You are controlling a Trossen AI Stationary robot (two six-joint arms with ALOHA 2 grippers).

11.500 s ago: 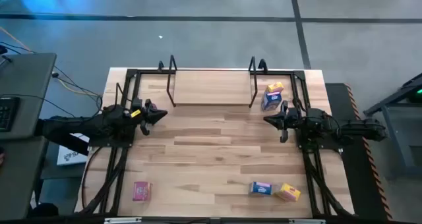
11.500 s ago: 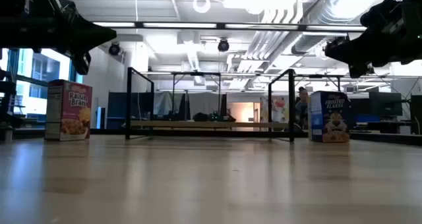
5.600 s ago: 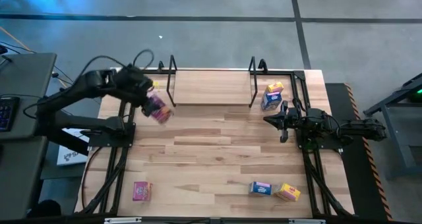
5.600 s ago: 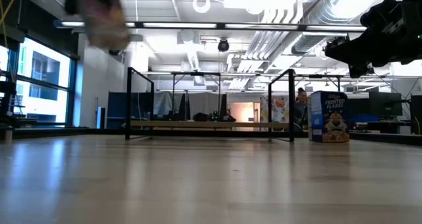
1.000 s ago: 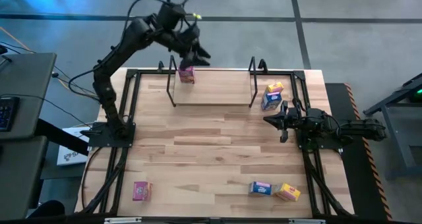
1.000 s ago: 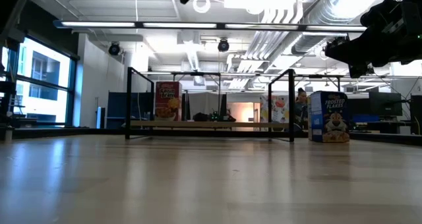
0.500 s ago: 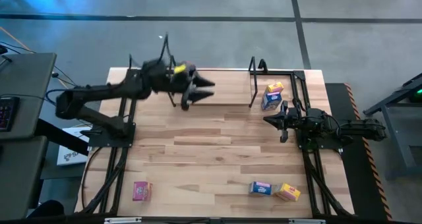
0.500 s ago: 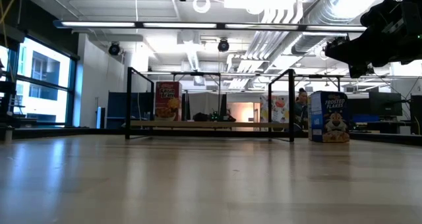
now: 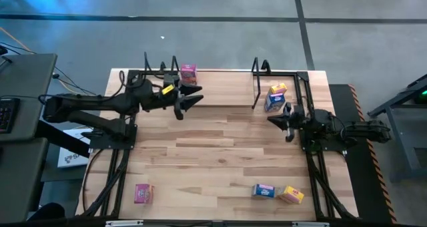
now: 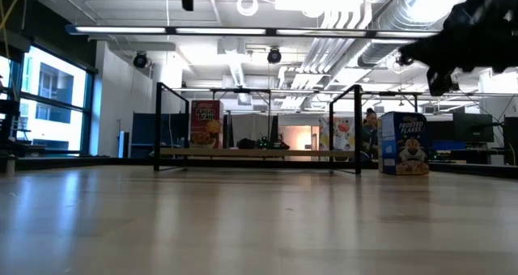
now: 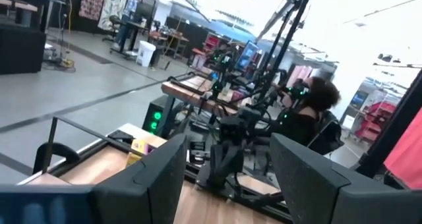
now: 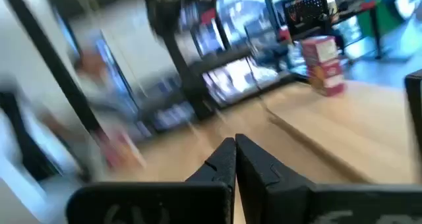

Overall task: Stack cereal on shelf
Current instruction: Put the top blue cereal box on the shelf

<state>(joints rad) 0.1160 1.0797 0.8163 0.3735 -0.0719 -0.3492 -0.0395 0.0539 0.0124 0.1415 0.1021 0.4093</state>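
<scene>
A pink cereal box (image 9: pixel 189 73) stands upright on its base at the left end of the light-wood shelf (image 9: pixel 220 90); it also shows in the low view (image 10: pixel 205 124). My left gripper (image 9: pixel 192 101) is open and empty, over the shelf's near left corner, just nearer than that box. My right gripper (image 9: pixel 273 120) is shut and empty, near a blue box with a yellow box (image 9: pixel 275 97) standing right of the shelf. The blue box also shows in the low view (image 10: pixel 404 143).
Near the table's front edge lie a pink box (image 9: pixel 143 193) at the left, and a blue box (image 9: pixel 265 190) and a yellow box (image 9: pixel 291 195) at the right. Black wire uprights (image 9: pixel 257 80) stand at the shelf's ends. Bare wood lies mid-table.
My left gripper, shut before, has opened, risen and moved toward the shelf. The pink box now stands upright on the shelf.
</scene>
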